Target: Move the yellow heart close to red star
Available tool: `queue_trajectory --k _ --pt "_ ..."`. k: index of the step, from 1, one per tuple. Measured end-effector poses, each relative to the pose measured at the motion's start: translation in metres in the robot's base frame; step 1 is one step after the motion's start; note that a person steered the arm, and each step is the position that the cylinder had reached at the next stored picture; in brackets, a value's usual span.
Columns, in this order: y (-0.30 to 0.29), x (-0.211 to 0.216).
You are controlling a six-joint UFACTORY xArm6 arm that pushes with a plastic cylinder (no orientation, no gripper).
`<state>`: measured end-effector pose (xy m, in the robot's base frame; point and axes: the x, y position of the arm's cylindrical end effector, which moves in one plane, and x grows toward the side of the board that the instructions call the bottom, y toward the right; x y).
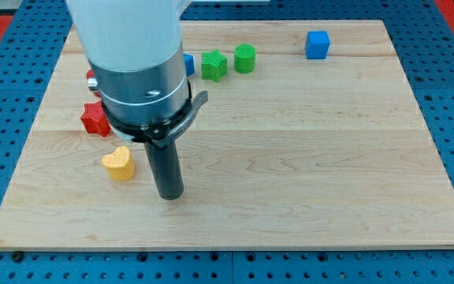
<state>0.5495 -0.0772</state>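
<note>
The yellow heart [118, 164] lies on the wooden board [306, 142] at the view's lower left. The red star [94, 118] lies just above it and a little to the left, partly hidden by the arm's body. My tip [170, 194] rests on the board to the right of the yellow heart and slightly below it, a small gap apart. The arm's grey and white body [136, 63] covers the board's upper left.
A green star-like block [213, 65] and a green cylinder-like block [245, 57] sit near the view's top. A blue cube [317, 44] is at the top right. A blue block [188, 65] and a red block [91, 77] peek out beside the arm.
</note>
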Motion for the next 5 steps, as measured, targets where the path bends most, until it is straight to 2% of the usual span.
queue_trajectory --k 3,5 --pt "-0.054 -0.014" --pt "-0.061 -0.030"
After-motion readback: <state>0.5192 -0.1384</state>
